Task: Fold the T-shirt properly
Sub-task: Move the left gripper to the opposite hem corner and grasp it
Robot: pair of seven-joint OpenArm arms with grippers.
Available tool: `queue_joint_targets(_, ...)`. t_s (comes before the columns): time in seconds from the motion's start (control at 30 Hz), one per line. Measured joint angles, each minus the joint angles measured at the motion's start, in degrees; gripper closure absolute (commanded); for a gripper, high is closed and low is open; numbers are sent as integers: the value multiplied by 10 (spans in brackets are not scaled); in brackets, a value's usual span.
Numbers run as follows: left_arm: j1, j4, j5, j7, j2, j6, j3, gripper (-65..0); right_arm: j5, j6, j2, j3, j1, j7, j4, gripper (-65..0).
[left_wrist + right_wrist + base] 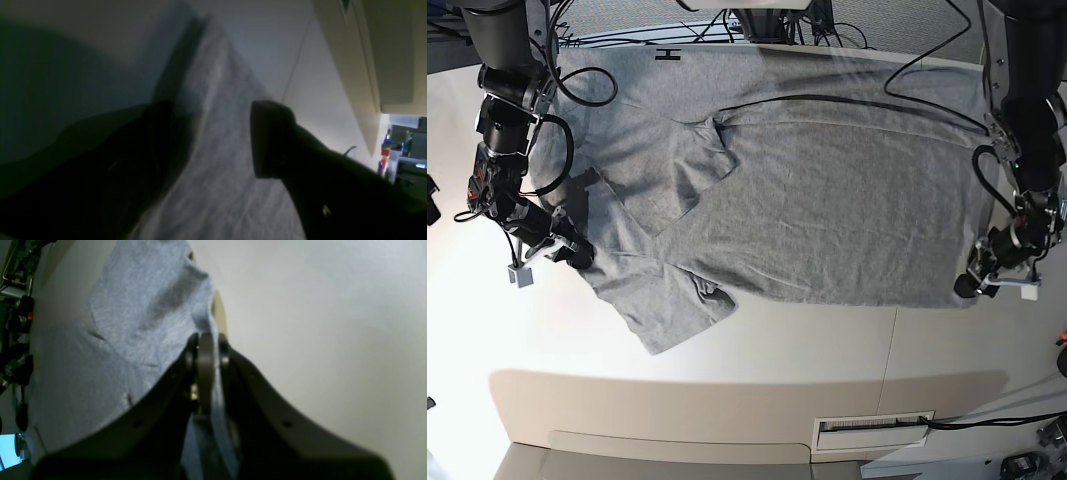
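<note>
The heather-grey T-shirt (807, 200) lies spread over the white table (777, 350), plain side up. One sleeve is folded in near its upper middle and a flap trails toward the front left. My right gripper (582, 257) sits at the shirt's left edge. In the right wrist view it (206, 340) is shut on a pinched ridge of the T-shirt (133, 306). My left gripper (967, 287) rests at the shirt's lower right corner. In the left wrist view it (217, 140) stands open, its dark fingers (270, 140) wide apart, with the T-shirt (217, 186) running between them.
Black cables (847, 100) cross the back of the shirt and loop down beside both arms. A seam (892, 350) runs across the table in front of the shirt. A slotted plate (872, 428) sits at the front edge. Equipment clutters the room's edges.
</note>
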Motion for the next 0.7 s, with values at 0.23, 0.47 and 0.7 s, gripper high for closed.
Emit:
queue_joint_targets(0.23, -9, -2, 4, 1, -1, -3, 0, -338, 0, 0, 0, 0, 0, 0, 0, 0)
queue_joint_targets(0.47, -9, -2, 4, -4, -2, -5, 0, -338, 0, 0, 0, 0, 0, 0, 0, 0)
queue_joint_targets(0.7, -9, -2, 4, -7, -2, -17, 0, -310, 0, 0, 0, 0, 0, 0, 0, 0)
